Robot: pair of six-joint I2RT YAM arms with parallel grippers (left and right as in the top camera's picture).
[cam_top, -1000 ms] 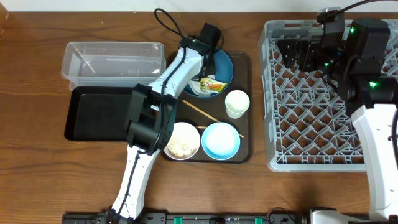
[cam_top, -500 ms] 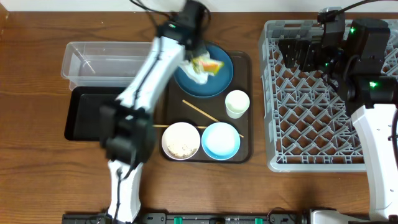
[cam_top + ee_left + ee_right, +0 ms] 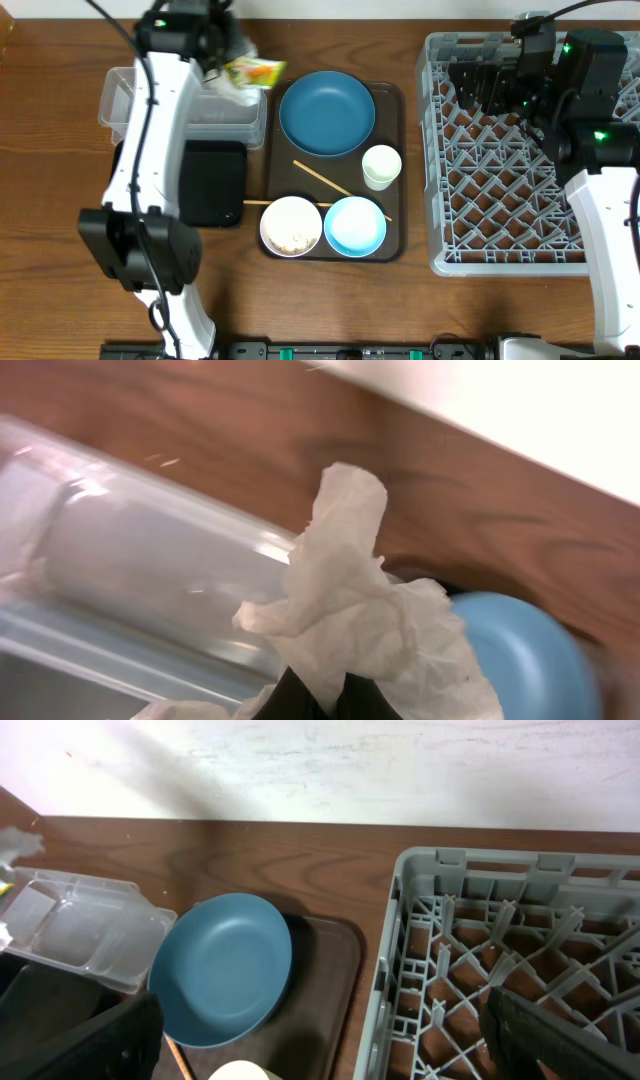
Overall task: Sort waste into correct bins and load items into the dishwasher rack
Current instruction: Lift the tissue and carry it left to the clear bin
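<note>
- The dishwasher rack fills the right side of the counter. Its right edge is hidden under the right arm.
- The right pincer hangs over the rack's far left corner, spread wide and holding nothing. Only blurred finger edges show in its wrist view.
- The brown serving tray has its long axis running near to far.
- The clear tub has its long axis left to right, and its right end lies under the held waste.
- The black tray sits just in front of the tub, its left part covered by the left arm.
- The dark blue dish lies at the far end of the serving tray.
- At the near end are the light blue bowl and the white bowl with rice grains.
- The white cup stands upright.
- Of the chopsticks, one lies diagonally and the other left to right, partly behind the bowls.
- The left pincer is clamped on the crumpled tissue above the tub's right end, one twisted peak pointing away.
- The snack wrapper juts toward the dish. What grips it is the left pincer.
</note>
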